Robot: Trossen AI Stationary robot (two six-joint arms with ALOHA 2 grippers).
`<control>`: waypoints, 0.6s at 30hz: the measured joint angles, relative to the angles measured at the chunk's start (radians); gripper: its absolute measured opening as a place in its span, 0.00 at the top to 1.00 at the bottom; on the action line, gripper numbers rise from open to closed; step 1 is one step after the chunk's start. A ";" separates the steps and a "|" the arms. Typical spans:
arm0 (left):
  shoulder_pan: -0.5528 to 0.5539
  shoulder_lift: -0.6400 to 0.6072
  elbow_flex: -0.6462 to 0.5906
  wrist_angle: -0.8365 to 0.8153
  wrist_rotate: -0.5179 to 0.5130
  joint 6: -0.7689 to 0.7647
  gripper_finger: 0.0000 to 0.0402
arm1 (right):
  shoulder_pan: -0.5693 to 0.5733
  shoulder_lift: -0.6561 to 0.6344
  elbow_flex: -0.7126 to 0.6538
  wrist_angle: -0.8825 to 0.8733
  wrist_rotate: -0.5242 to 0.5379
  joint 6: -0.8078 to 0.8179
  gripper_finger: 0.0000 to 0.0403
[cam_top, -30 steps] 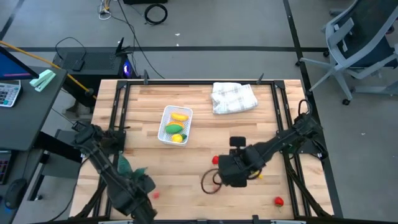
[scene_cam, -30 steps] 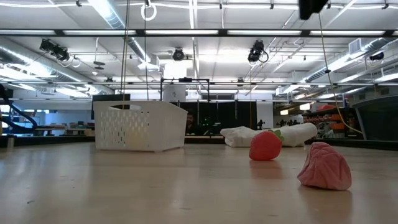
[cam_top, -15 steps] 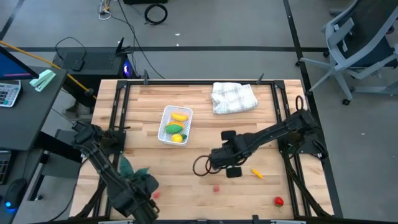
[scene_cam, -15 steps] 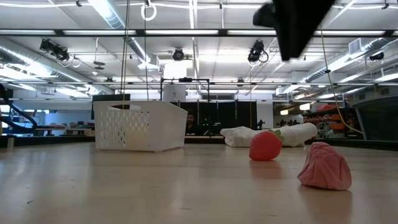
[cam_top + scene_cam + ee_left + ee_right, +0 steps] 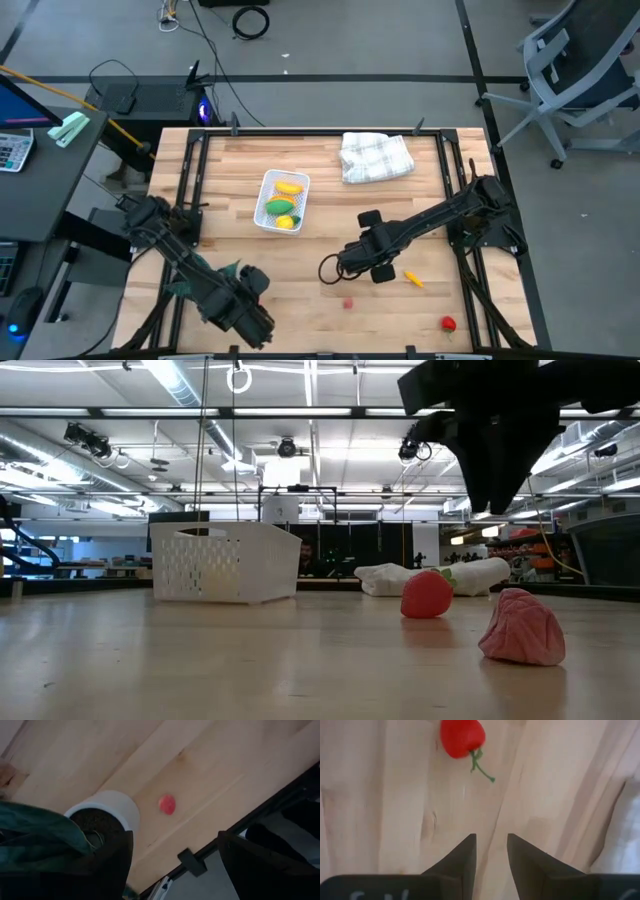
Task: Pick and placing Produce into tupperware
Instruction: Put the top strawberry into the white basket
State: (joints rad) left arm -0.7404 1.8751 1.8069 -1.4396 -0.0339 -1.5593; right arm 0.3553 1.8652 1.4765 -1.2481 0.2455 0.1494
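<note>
While the white perforated plastic tupperware (image 5: 281,200) already holds yellow and green toy produce, the right gripper (image 5: 491,851), narrowly parted and empty, hovers mid-table with the small red stemmed toy fruit (image 5: 462,736) lying straight ahead, nearer than the left gripper (image 5: 255,310).

Right gripper (image 5: 352,266) has swung toward the table middle; left gripper (image 5: 245,310) shifted right
</note>
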 joint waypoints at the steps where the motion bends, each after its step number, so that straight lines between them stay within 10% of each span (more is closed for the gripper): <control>1: 0.006 0.000 0.000 0.000 0.000 0.000 0.27 | 0.000 0.000 0.000 0.010 0.000 -0.032 0.71; 18: 0.055 0.000 0.000 0.002 0.000 0.003 0.27 | -0.060 0.000 0.001 0.155 -0.020 -0.155 0.56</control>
State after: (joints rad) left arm -0.6853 1.8751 1.8069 -1.4372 -0.0338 -1.5566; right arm 0.2952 1.8652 1.4773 -1.0930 0.2253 -0.0053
